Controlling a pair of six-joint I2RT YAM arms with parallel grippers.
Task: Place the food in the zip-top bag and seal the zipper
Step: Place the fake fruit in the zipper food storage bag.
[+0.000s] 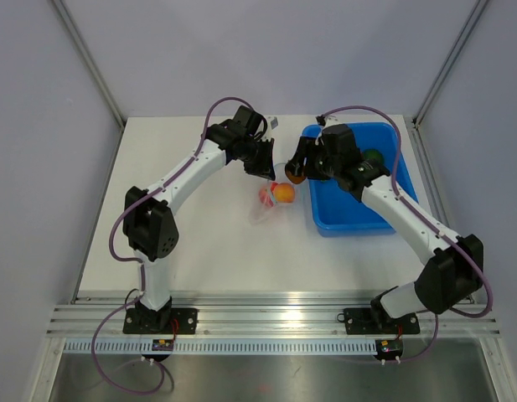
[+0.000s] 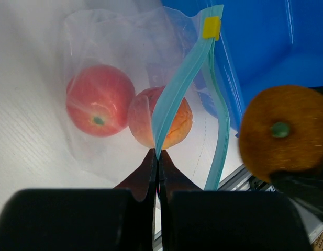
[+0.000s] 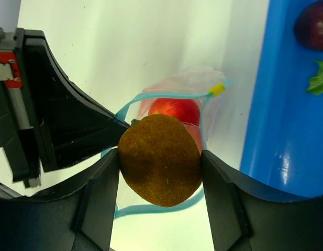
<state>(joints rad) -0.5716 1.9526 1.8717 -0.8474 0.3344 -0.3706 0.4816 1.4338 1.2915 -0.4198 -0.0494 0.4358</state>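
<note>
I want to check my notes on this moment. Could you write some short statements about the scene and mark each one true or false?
1. The right fingers grip a brown food. True.
2. The zip-top bag holds nothing. False: a red food and an orange food lie inside it.
3. The left fingers are closed on the zipper. True.
4. The zipper is sealed along its whole length. False: its two teal strips stand apart and the mouth is open.
5. The blue tray stands on the left arm's side of the table. False: it stands on the right arm's side, beside the bag.
</note>
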